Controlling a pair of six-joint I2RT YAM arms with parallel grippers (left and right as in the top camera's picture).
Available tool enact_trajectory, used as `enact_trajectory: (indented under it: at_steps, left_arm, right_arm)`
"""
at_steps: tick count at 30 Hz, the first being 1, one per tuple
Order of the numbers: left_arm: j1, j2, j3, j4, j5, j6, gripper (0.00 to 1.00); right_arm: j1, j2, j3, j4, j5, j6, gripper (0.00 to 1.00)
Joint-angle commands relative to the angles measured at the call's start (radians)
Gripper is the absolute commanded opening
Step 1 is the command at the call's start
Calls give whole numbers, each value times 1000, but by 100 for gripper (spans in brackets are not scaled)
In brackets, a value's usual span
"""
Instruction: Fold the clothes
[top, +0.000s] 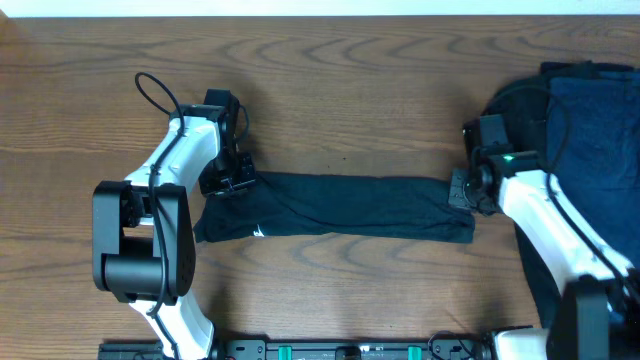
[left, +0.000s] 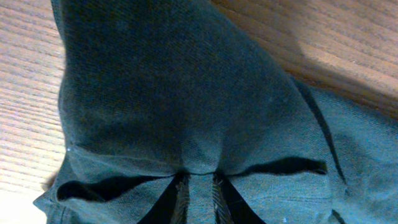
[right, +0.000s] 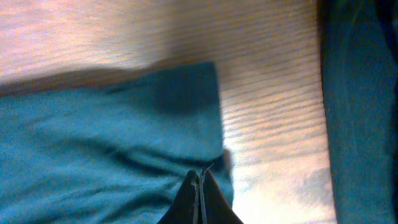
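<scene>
The dark garment (top: 340, 205) lay on the table (top: 350, 90), long axis left to right: left gripper (top: 243, 183) clamped its left end, right gripper (top: 458, 190), jaws together, met its right end (hold unclear)

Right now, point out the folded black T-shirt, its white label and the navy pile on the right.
black T-shirt (top: 340, 205): overhead view, middle of the folded strip.
white label (top: 259, 232): overhead view, the small mark near its lower left edge.
navy pile (top: 595, 110): overhead view, top cloth layer.
</scene>
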Motion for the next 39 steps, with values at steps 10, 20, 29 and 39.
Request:
enact_trajectory:
  at_steps: [10,20,29,39]
  left_arm:
    - [0,-22,-4,0,-5,6,17]
    - [0,-22,-4,0,-5,6,17]
    - [0,-22,-4,-1,-5,6,17]
    - [0,-22,-4,-4,-5,5,17]
  right_arm:
    - [-8,-41,-95,-18,-100,-4,1]
    - [-8,-41,-257,104,-100,-4,1]
    - [-8,-45,-298,190,-89,-5,1]
    - [-37,-126,34,-159,-96,-46,3]
